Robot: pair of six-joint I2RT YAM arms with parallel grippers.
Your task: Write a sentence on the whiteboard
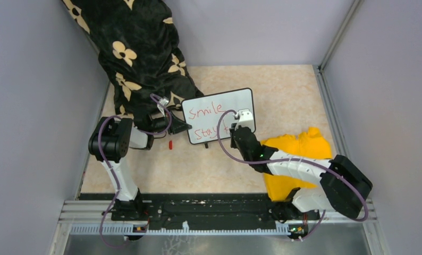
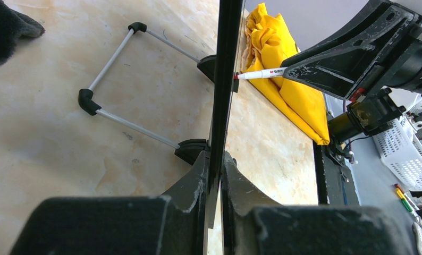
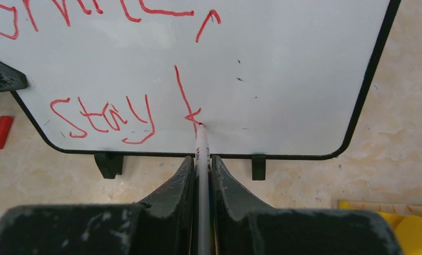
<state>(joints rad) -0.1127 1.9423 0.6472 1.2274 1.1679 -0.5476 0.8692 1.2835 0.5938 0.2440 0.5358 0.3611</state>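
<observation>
The whiteboard (image 1: 233,103) stands mid-table on its short feet, propped behind by a wire stand (image 2: 86,101); the left gripper (image 2: 216,162) pinches its left edge, jaws tight on the thin black frame; the right gripper (image 3: 202,162) is clamped on a white marker (image 3: 201,143), its red tip touching the board just right of "Stay"; the sentence (image 1: 207,110) reads "Smile," above, "Stay" below, then a slanted "k"; from above, the right wrist hides the board's lower right; a red cap (image 1: 170,144) lies near the lower left corner; a yellow cloth (image 1: 299,146) lies partly under the right arm; black flowered fabric (image 1: 140,58) crowds the far left.
</observation>
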